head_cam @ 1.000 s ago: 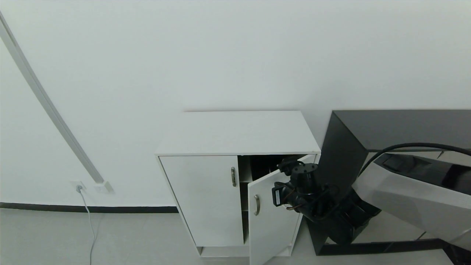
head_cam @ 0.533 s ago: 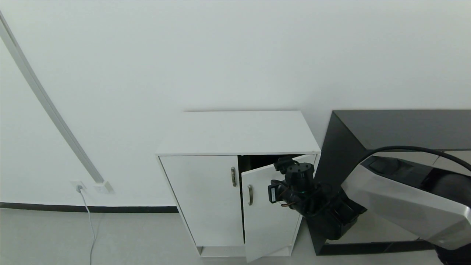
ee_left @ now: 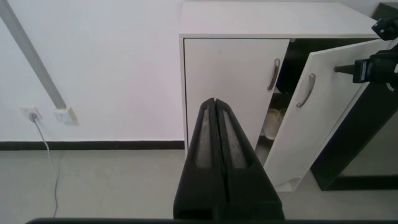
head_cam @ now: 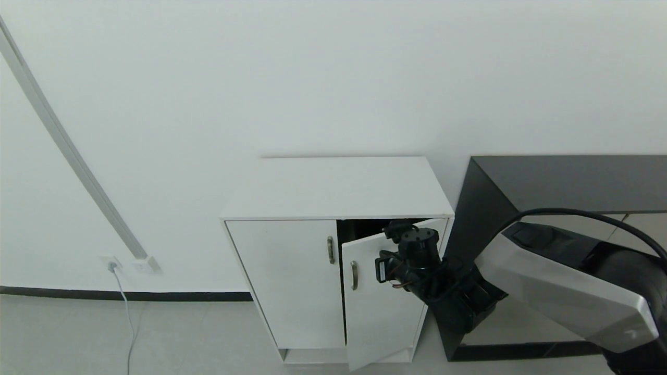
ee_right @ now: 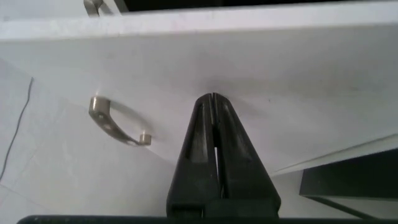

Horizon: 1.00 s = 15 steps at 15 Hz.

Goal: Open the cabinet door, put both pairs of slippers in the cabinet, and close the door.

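We see the right hand [ee_right: 213, 98] closed tight, holding nothing, tips at the face of the cabinet door [head_cam: 383, 307], which is slightly ajar. The left hand [ee_left: 214, 106] is closed and holds nothing, well back from the cabinet [head_cam: 333, 187]. In the left wrist view, pale shapes [ee_left: 272, 122] sit inside, too small to tell.
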Tool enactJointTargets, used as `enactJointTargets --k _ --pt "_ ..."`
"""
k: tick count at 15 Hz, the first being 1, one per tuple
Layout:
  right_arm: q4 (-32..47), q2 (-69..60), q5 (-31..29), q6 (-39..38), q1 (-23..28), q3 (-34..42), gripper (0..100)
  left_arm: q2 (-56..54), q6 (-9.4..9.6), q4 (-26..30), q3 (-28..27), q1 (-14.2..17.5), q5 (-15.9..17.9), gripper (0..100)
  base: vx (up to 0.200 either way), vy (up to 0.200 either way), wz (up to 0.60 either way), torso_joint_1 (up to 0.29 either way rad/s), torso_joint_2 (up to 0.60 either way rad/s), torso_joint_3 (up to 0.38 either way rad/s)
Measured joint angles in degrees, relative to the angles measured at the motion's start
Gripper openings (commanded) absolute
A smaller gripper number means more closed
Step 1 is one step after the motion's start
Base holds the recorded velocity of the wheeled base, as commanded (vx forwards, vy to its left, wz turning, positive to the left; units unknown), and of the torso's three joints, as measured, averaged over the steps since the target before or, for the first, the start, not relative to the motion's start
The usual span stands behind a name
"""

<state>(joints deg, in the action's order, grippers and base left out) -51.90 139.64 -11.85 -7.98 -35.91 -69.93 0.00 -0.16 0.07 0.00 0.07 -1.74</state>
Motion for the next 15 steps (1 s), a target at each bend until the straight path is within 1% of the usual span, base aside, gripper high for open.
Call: enactJointTargets --k 11,15 --pt "0.00 1.49 -0.02 0.09 0.98 -3.91 0 0.00 0.00 0.00 0.00 0.00 0.00 0 0.000 0.000 0.00 0.000 0.00 0.000" --pt "2.17 2.74 0.00 0.49 1.99 -7.17 0 0.00 0.00 0.00 0.00 0.00 0.00 0 0.000 0.000 0.00 0.000 0.00 0.000"
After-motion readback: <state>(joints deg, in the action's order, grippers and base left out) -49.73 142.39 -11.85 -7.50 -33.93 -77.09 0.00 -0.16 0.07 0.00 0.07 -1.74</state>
